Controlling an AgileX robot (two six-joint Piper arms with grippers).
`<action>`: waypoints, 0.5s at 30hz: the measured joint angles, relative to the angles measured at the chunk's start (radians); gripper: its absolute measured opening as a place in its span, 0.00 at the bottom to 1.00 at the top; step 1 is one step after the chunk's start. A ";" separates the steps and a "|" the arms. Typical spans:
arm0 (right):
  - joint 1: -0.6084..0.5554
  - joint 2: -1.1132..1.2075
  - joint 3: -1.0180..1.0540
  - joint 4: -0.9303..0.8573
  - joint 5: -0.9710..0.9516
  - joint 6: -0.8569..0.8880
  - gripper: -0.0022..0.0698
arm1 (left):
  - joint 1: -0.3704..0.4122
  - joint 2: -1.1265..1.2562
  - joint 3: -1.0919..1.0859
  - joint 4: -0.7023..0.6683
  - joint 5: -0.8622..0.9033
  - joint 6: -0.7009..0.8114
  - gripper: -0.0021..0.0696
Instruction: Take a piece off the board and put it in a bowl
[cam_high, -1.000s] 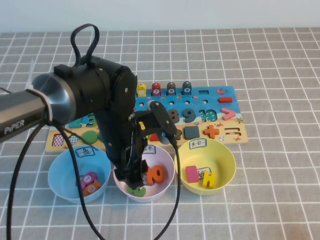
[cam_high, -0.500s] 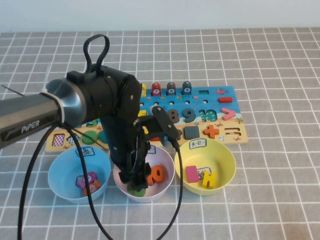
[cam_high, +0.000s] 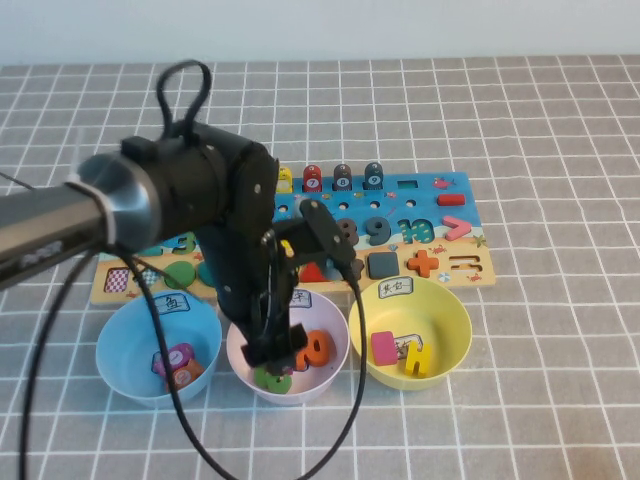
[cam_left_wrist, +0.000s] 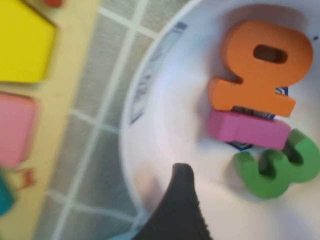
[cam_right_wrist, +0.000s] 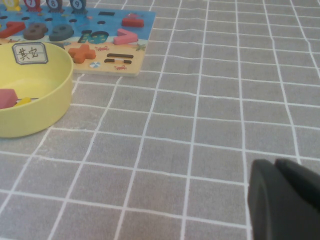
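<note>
You have the left end effector low in the bowl, fingers apart, the piece lying released just beside; right end effector together, parked.

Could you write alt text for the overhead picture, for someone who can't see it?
A black robot arm reaches down so its left gripper is inside a pale pink bowl holding an orange numeral and a green numeral. A light blue bowl and a yellow bowl flank it, with a number puzzle board behind. The right gripper is out of view.
</note>
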 joint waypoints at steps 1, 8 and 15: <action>0.000 0.000 0.000 0.000 0.000 0.000 0.01 | 0.000 -0.024 0.005 0.004 -0.010 -0.010 0.79; 0.000 0.000 0.000 0.000 0.000 0.000 0.01 | 0.002 -0.306 0.146 0.001 -0.176 -0.083 0.21; 0.000 0.000 0.000 0.000 0.000 0.000 0.01 | 0.026 -0.602 0.443 -0.033 -0.394 -0.155 0.04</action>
